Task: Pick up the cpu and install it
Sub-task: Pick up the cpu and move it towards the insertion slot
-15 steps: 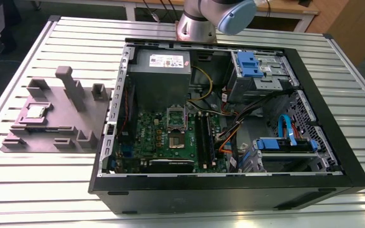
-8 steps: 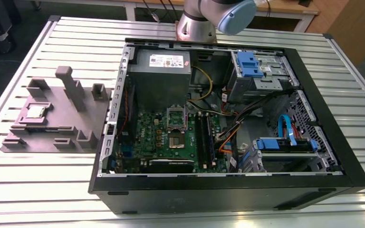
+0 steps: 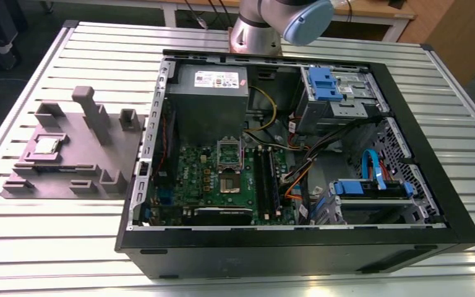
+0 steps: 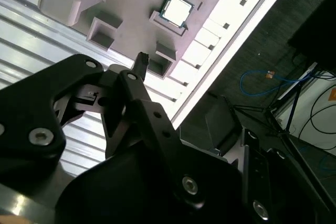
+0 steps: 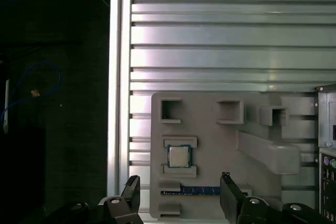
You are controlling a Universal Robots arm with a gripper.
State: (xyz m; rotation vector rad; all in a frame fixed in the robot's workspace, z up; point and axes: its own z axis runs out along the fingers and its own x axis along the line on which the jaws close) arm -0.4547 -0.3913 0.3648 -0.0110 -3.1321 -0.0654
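The cpu [image 3: 46, 146] is a small square chip with a silvery top. It lies flat in a pocket of the grey stepped fixture [image 3: 77, 162], on the exterior view's left, outside the computer case. Both wrist views show the cpu [image 5: 178, 156] [image 4: 176, 10] from above, still seated between two raised lips of the fixture. My gripper [image 5: 179, 182] hangs above the fixture, open, with its two black fingertips [image 5: 132, 183] spread wider than the chip and nothing between them. One black fingertip [image 4: 142, 59] points toward the fixture's edge.
The open black computer case [image 3: 435, 204] lies on the slatted metal table [image 3: 56, 247], with the motherboard socket [image 3: 229, 166] near its middle, memory sticks and cables beside it. A tall post [image 3: 91, 111] rises from the fixture. A blue-edged strip [image 5: 198, 190] sits in a fixture slot near the chip.
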